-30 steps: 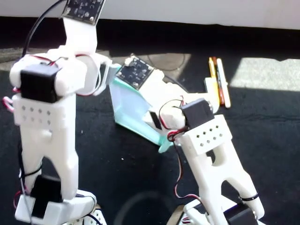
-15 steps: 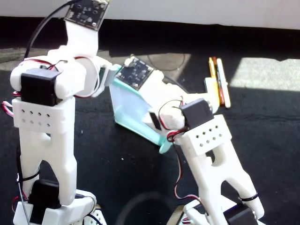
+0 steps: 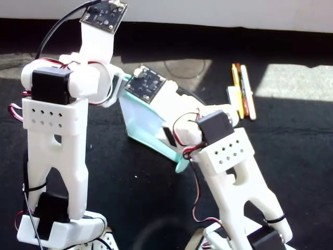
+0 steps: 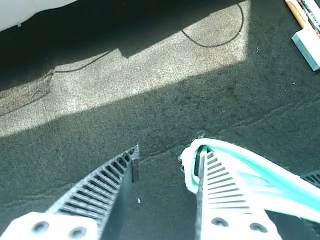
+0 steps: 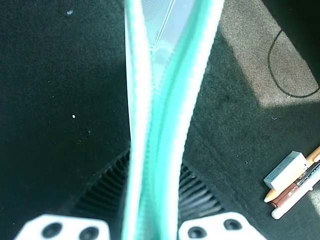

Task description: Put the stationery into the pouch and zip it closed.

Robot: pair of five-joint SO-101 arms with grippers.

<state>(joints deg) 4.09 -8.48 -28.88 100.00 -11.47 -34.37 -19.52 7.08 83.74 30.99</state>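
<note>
On the dark tabletop (image 3: pixel 130 198) the teal pouch (image 3: pixel 140 117) stands tilted, its zipper edge clenched in the right gripper's (image 5: pixel 152 165) fingers. The left gripper (image 4: pixel 165 160) has its fingers spread, with the pouch's corner draped over one. That corner could slip off and collapse the mouth before the pens (image 5: pixel 300 187) and eraser (image 5: pixel 286 170), lying well apart, go in.

In the high view the right arm (image 3: pixel 174 107) is covering the near right part of the pouch (image 3: pixel 140 117), the left arm (image 3: pixel 96 78) is hiding its far left corner, and the arms' own wrists are blocking both grips from above. In the right wrist view the pouch's teal zip edge is running off the picture at both ends and is covering the inner faces of the right gripper (image 5: pixel 152 162). In the left wrist view the picture's edge is cutting off the eraser (image 4: pixel 306 47) and the pens (image 4: pixel 305 9) at the far right, and the pouch is trailing off the edge beside the left gripper (image 4: pixel 167 152).
</note>
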